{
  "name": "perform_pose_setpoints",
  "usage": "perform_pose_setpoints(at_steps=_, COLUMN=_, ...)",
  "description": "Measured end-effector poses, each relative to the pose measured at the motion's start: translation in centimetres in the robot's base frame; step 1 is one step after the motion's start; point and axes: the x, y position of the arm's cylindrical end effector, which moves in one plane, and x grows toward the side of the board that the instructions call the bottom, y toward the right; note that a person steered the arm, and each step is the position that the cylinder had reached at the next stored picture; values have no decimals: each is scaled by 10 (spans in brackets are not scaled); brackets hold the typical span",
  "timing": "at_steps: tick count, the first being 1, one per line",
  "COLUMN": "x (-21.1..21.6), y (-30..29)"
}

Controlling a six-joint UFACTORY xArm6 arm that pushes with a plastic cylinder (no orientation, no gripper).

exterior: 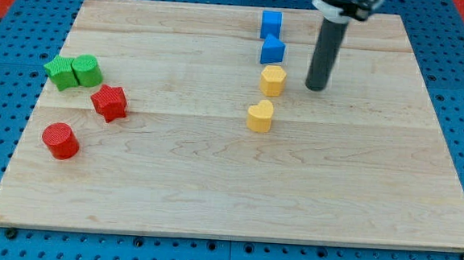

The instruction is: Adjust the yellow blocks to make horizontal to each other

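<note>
The wooden board fills most of the view, lying on a blue perforated surface. The dark rod comes down from the view's top, and my tip rests on the board just to the right of the yellow hexagonal block, apart from it. The rod ends bare, with nothing to open, close or hold.

The yellow heart-shaped block lies below that yellow hexagonal block and slightly left. Above them stand a blue cube and a blue block, forming a rough column. At the view's left, a green star-shaped block touches a green block; a red star-shaped block and a red cylinder sit below.
</note>
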Motion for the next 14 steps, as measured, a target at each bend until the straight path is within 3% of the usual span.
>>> perform_pose_setpoints(at_steps=2, x=-5, y=-148)
perform_pose_setpoints(at_steps=4, x=15, y=-18)
perform_pose_setpoints(at_steps=5, x=39, y=-69)
perform_pose_setpoints(at_steps=6, x=27, y=-90)
perform_pose_setpoints(at_steps=7, x=21, y=-70)
perform_pose_setpoints(at_steps=8, x=73, y=-3)
perform_pose_setpoints(at_steps=9, x=99, y=-2)
perform_pose_setpoints(at_steps=12, x=101, y=-4)
perform_pose_setpoints(at_steps=14, x=76, y=-91)
